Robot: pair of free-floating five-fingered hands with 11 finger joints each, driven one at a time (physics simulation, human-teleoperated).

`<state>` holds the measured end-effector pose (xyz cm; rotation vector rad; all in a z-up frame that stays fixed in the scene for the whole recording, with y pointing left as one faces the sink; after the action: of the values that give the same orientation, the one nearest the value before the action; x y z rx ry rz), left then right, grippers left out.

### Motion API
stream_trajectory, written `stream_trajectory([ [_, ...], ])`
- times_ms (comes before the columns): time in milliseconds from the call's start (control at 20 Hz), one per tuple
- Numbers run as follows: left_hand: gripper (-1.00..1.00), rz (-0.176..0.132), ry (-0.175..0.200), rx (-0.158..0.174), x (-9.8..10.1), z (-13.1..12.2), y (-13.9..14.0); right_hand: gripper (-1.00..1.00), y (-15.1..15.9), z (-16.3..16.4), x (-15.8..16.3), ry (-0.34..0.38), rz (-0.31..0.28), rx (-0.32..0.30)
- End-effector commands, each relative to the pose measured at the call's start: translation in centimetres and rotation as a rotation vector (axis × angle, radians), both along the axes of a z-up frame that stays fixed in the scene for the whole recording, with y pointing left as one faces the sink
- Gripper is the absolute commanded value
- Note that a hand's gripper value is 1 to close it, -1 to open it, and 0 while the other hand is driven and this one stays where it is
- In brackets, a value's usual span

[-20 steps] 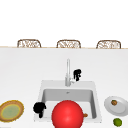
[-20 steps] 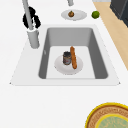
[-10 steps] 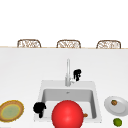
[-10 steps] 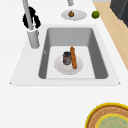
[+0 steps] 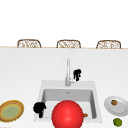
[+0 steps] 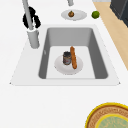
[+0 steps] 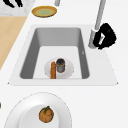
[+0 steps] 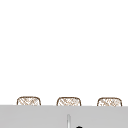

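- Faucet [image 5: 67, 72] stands at the back rim of the sink [image 5: 41, 90], and your right hand [image 5: 77, 74] sits just beside it on the right, at the height of the side lever.
- From the right side view, that right hand [image 7: 106, 36] has its fingers curled in toward the lever stub on the faucet [image 7: 98, 23] base; it looks closed around it, though the contact itself is hard to make out.
- From the left side view the same hand [image 6: 31, 19] lies behind the faucet [image 6: 29, 23] column, so the lever is on the far side of the column from that camera.
- The faucet's long axis runs straight up; the lever sticks out sideways toward the right edge of the sink.
- Your left hand [image 5: 39, 108] hangs at the front left corner of the sink, fingers curled down and holding nothing, well apart from the faucet, so the right hand is clearly the nearer one.
- Inside the basin, a small plate [image 6: 60, 69] carries a dark jar [image 6: 66, 58] and a long brown stick-shaped item [image 6: 73, 57] lying side to side, touching the jar.
- A red ball [image 5: 67, 114] sits at the front of the sink in the front view.
- No brand, label or writing can be read on anything, the jar included.
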<state>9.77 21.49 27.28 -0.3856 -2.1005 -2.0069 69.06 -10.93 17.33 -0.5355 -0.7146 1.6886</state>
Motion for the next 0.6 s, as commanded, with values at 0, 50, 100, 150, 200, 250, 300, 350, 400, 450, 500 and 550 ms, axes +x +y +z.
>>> stream_trajectory([
  [0,0.00,0.000,0.000,0.000,0.0,0.0,0.0,1.00,-1.9,-3.1,-0.1,0.024,0.000,0.019],
  [50,0.00,0.000,0.000,0.000,0.0,0.0,0.0,1.00,-1.9,-3.1,0.0,0.017,0.000,0.022],
  [100,0.00,0.000,0.000,0.000,0.0,0.0,0.0,1.00,-1.7,-3.1,-0.5,0.000,0.000,0.012],
  [150,0.00,0.000,0.000,0.000,0.0,0.0,0.0,1.00,-1.1,-2.5,-0.7,-0.001,0.003,0.000],
  [200,0.00,0.000,0.000,0.000,0.0,0.0,0.0,1.00,-0.1,-1.5,0.0,0.016,0.000,-0.031],
  [250,0.00,0.000,0.000,0.000,0.0,0.0,0.0,1.00,0.1,-0.9,-0.4,-0.001,0.000,-0.040],
  [300,0.00,0.000,0.000,0.000,0.0,0.0,0.0,-1.00,-0.1,0.0,0.0,-0.001,-0.009,-0.004],
  [350,0.00,0.000,0.000,0.000,0.0,0.0,0.0,-1.00,-0.1,0.7,0.1,-0.021,-0.006,-0.007],
  [400,0.00,0.000,0.000,0.000,0.0,0.0,0.0,-1.00,-0.3,1.3,0.2,-0.033,-0.007,-0.007],
  [450,0.00,0.000,0.000,0.000,0.0,0.0,0.0,-1.00,-0.7,2.3,0.5,-0.032,-0.007,-0.008],
  [500,0.00,0.000,0.000,0.000,0.0,0.0,0.0,-1.00,-0.7,3.1,0.5,-0.027,-0.007,-0.007],
  [550,0.00,0.000,0.000,0.000,0.0,0.0,0.0,-1.00,-1.0,3.9,0.8,-0.001,-0.001,-0.005],
])
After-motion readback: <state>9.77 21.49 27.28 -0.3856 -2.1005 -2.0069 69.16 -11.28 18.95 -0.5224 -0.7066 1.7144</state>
